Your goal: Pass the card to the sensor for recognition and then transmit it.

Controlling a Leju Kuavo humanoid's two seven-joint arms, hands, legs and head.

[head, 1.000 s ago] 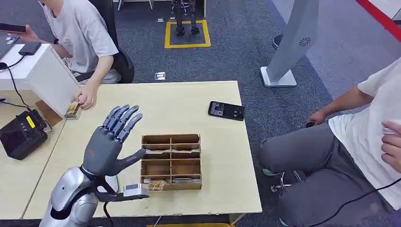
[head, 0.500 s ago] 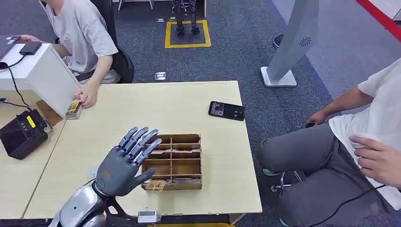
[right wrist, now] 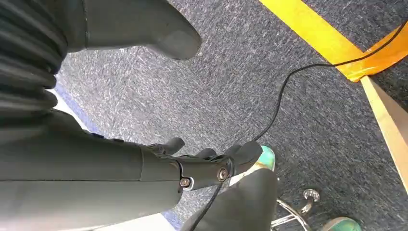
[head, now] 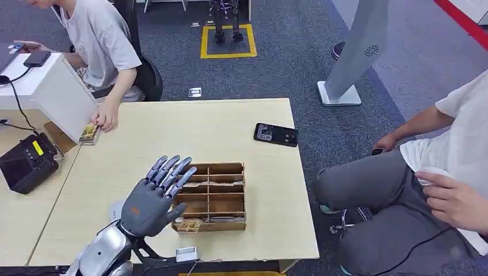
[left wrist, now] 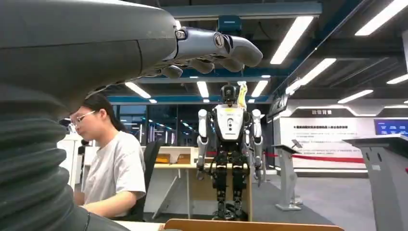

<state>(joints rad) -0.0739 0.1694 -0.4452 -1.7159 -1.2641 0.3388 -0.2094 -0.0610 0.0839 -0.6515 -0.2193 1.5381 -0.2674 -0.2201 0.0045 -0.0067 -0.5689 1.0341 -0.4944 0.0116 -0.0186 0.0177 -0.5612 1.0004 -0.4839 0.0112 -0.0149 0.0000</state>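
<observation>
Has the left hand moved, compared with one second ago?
Yes. The left hand has come back toward the robot and to the right: it now hangs over the left edge of the wooden box.

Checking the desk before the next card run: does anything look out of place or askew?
One thing: a card pokes out over the front wall of the wooden divider box instead of sitting in a slot. The black phone lies flat near the table's right edge. The left hand hovers open by the box, holding nothing.
</observation>
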